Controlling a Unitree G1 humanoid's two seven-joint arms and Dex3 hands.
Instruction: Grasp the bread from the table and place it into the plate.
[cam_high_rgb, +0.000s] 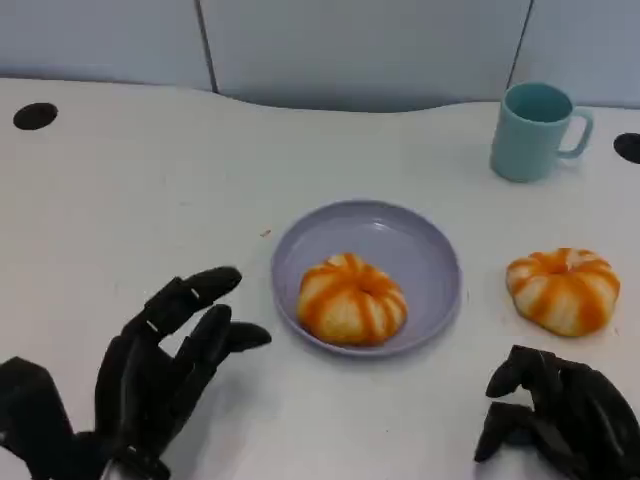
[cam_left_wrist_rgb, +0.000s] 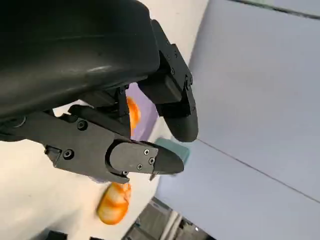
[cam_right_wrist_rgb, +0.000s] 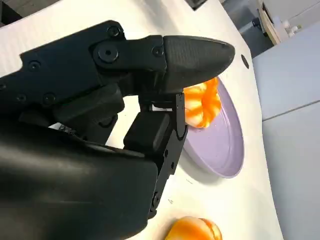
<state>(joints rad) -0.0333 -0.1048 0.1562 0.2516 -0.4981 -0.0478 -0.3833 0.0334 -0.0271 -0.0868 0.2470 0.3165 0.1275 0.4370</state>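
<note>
The robot's left hand (cam_high_rgb: 160, 370) hovers above the white table (cam_high_rgb: 150, 180), fingers spread and extended toward the lilac plate (cam_high_rgb: 420, 250) at its 2 o'clock, grasping nothing. The right hand (cam_high_rgb: 560, 410) sits at the frame's 5 o'clock, fingers curled inward on nothing; its lower part is cut off by the frame edge. One orange-striped bread (cam_high_rgb: 352, 298) lies in the plate, toward its near rim. A second bread (cam_high_rgb: 563, 289) rests on the table at the plate's 3 o'clock, just beyond the right hand's fingertips and apart from them. A teal mug (cam_high_rgb: 535, 130) stands upright at the plate's 1 o'clock. In the right wrist view, black fingers (cam_right_wrist_rgb: 195, 50) hide part of the plated bread (cam_right_wrist_rgb: 202, 105).
</note>
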